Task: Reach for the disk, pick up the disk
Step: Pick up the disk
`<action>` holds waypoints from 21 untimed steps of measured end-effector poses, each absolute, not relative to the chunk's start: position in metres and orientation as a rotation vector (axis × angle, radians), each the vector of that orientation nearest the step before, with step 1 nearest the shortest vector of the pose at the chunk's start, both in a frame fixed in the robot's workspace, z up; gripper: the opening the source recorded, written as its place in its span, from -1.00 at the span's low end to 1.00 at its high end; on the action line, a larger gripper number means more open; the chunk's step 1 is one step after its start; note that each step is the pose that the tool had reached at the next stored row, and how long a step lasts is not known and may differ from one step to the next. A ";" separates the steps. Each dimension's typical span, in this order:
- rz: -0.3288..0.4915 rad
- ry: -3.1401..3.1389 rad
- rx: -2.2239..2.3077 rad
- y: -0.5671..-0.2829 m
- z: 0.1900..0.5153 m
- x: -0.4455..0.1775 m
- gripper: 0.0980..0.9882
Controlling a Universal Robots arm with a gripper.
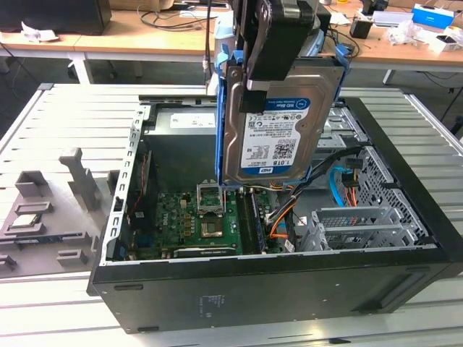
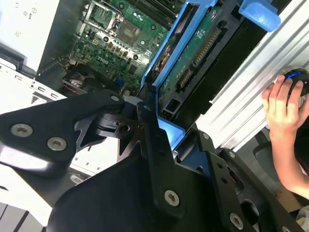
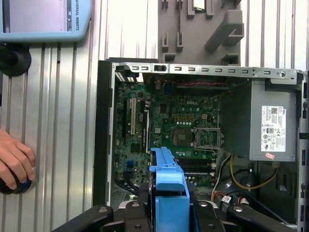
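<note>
Seemingly well clear above case [image 1: 405, 260]: pincer-held [image 1: 278, 54] disk [image 1: 278, 134].

The disk [image 1: 324, 81] I hold carries a white-and-blue barcode label [image 1: 278, 129]. A white printed sticker [image 3: 273, 131] stands on the grey power supply [image 3: 239, 121]. Small lettering runs along the teach pendant [image 3: 43, 19] edge.

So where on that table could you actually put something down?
The ribbed table is bare behind the grey holder block and in front of the open computer case. Inside the case it's crowded: motherboard, cables, and the lifted disk above.
</note>
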State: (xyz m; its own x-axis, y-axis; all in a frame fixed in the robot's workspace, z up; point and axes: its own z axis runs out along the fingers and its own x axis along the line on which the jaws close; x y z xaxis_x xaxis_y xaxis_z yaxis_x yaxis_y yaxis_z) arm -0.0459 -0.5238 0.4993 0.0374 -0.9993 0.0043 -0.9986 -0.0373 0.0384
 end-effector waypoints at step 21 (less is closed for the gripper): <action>-0.037 -2.158 2.240 -0.559 0.481 -0.046 -0.39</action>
